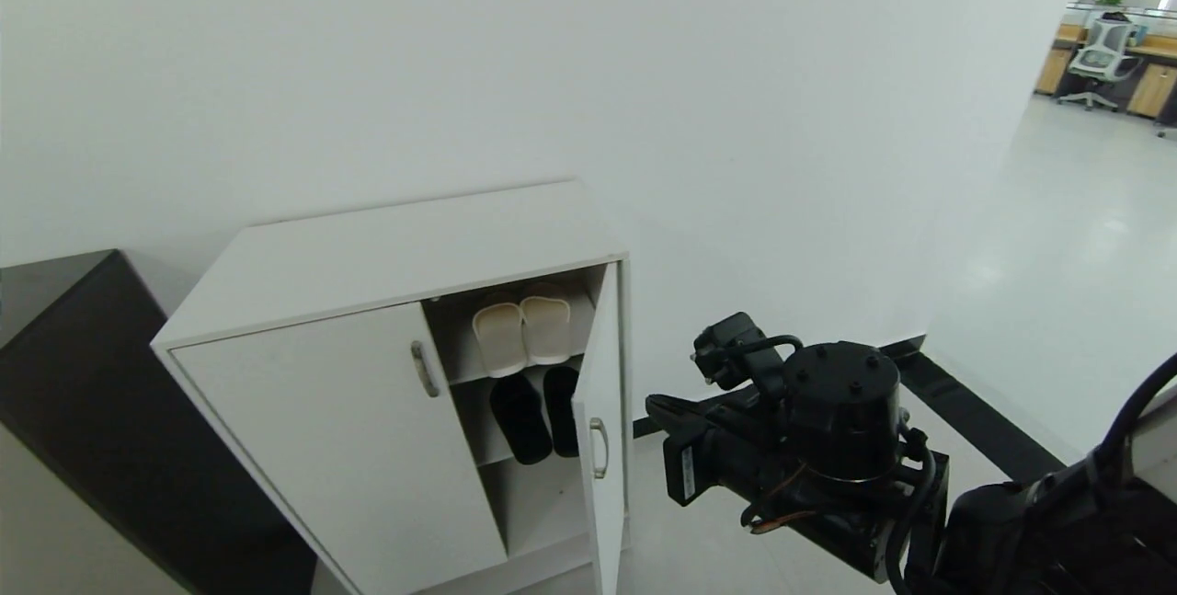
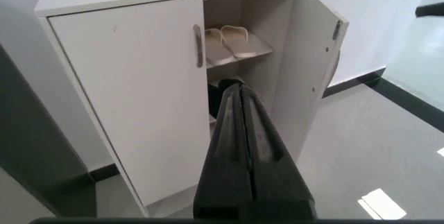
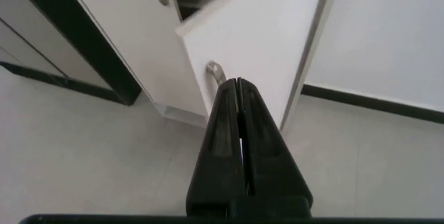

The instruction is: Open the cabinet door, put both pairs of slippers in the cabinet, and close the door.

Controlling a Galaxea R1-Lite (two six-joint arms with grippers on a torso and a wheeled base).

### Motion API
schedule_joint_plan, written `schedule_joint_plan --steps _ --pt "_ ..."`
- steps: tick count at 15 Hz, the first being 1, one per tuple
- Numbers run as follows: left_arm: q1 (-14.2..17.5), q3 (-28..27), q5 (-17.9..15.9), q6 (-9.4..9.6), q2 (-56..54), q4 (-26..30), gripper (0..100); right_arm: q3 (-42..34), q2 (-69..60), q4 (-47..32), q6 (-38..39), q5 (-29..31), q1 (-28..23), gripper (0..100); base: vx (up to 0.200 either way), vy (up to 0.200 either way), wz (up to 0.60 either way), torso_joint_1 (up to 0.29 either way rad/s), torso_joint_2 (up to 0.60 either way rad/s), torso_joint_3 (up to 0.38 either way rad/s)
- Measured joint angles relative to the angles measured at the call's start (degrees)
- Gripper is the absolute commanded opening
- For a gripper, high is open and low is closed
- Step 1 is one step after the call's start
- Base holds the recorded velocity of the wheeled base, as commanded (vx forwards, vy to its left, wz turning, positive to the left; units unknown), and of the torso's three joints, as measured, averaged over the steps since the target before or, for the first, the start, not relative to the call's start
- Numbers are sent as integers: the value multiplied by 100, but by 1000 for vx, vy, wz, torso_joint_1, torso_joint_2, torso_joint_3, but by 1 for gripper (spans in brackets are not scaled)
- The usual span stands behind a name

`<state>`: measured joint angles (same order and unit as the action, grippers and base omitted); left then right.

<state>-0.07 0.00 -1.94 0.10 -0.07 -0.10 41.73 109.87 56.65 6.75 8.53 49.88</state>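
The white cabinet (image 1: 395, 246) stands against the wall with its right door (image 1: 602, 411) swung open and its left door (image 1: 340, 448) closed. A white pair of slippers (image 1: 522, 330) lies on the upper shelf, and a black pair (image 1: 538, 411) on the shelf below. My right gripper (image 1: 657, 408) is shut and empty just right of the open door, close to its handle (image 3: 215, 71). My left gripper (image 2: 241, 89) is shut and empty in front of the open compartment, partly hiding the black slippers (image 2: 216, 96) below the white ones (image 2: 232, 41).
A second, black-framed cabinet stands beside the cabinet on its left. A black baseboard (image 1: 965, 402) runs along the wall to the right. The pale floor (image 1: 1057, 282) opens to the right toward an office chair (image 1: 1103, 57) and desks far off.
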Motion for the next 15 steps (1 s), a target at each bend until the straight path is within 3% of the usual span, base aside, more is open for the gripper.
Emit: schedule_joint_plan --steps 3,11,15 --pt "0 0 0 -2 0 -1 0 -39 -128 11 0 -2 -57 0 0 0 600 6 -1 5" --pt "-2 0 2 0 0 2 0 -417 -243 830 -413 -386 -488 0 0 0 0 0 0 0" --pt "0 0 0 0 0 2 0 -618 -76 951 -624 -684 -1102 0 0 0 0 0 0 0"
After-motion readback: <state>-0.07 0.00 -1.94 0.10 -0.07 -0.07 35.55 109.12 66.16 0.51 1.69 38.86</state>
